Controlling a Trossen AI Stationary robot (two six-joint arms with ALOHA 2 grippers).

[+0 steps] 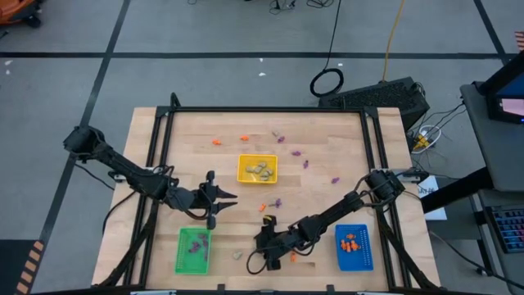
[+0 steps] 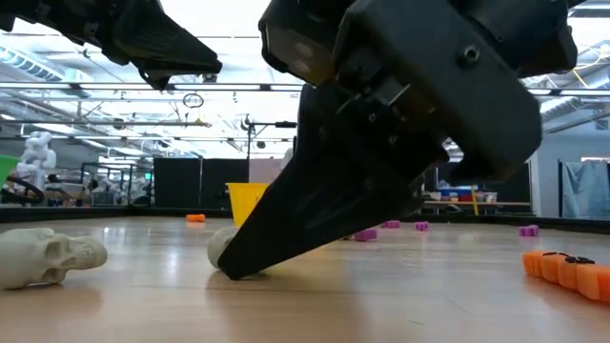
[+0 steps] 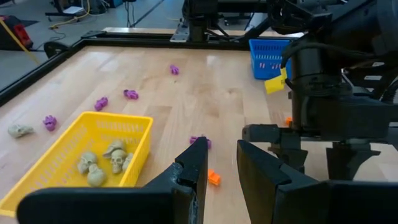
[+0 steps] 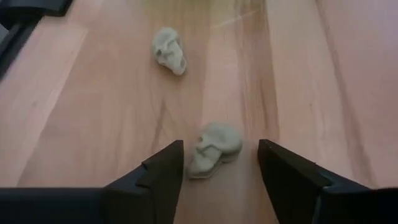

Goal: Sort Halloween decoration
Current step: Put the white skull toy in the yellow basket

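A pale skull trinket (image 4: 214, 148) lies on the wooden table near its front edge. My right gripper (image 4: 219, 145) is lowered over it, open, one finger on either side; whether they touch it I cannot tell. In the low view the skull (image 2: 219, 250) peeks out behind a finger whose tip is at the table top. A second pale skull (image 4: 170, 51) lies just beyond, toward the green tray (image 1: 182, 246). My left gripper (image 1: 228, 199) hovers above the table between the green and yellow trays, its fingers a little apart with nothing between them (image 3: 221, 144).
The yellow tray (image 1: 242, 161) holds pale skulls, the green tray purple pieces, the blue tray (image 1: 340, 246) orange ones. Loose purple trinkets (image 1: 334, 179) and orange trinkets (image 1: 216, 141) lie scattered over the far half. An orange piece (image 2: 572, 269) lies near my right gripper.
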